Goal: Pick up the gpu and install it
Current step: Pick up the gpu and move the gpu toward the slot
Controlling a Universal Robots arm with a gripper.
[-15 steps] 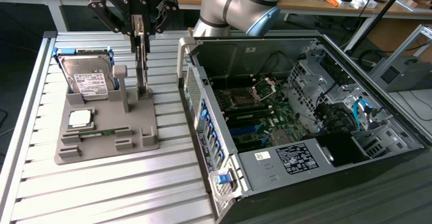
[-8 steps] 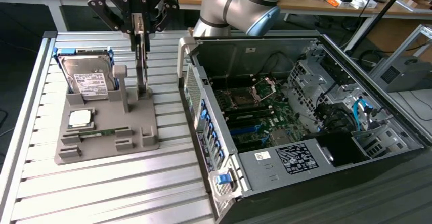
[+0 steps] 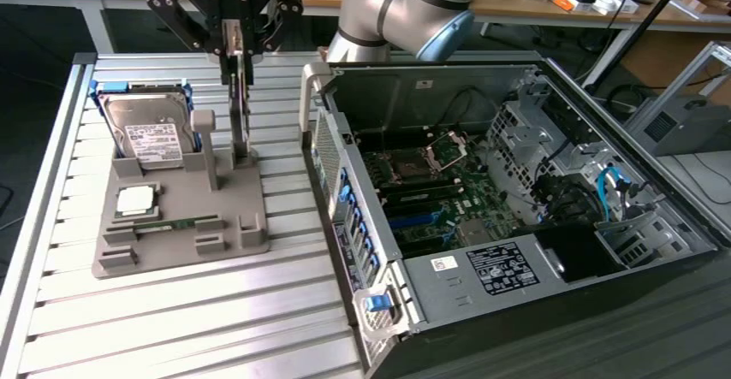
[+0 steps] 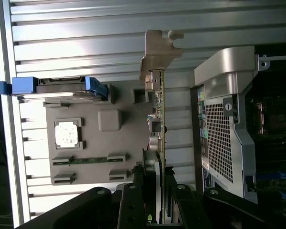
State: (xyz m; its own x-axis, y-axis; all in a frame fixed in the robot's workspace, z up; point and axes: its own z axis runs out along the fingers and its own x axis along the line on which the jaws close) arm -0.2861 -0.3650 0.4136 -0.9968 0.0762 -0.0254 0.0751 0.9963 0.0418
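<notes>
There is one gripper [image 3: 235,52], with one gpu [image 3: 241,118] standing between its fingers, one hard drive [image 3: 149,133], one processor chip [image 3: 135,199], one memory stick [image 3: 177,224] and one grey holder [image 3: 183,244] close below it, and one open computer case [image 3: 349,218] farther off beside it.

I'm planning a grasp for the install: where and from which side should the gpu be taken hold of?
Take the gpu by its upper long edge, coming straight down from above. It stands upright on edge in the gray holder, lower edge seated, and the top is already held between the gripper's fingers.
</notes>
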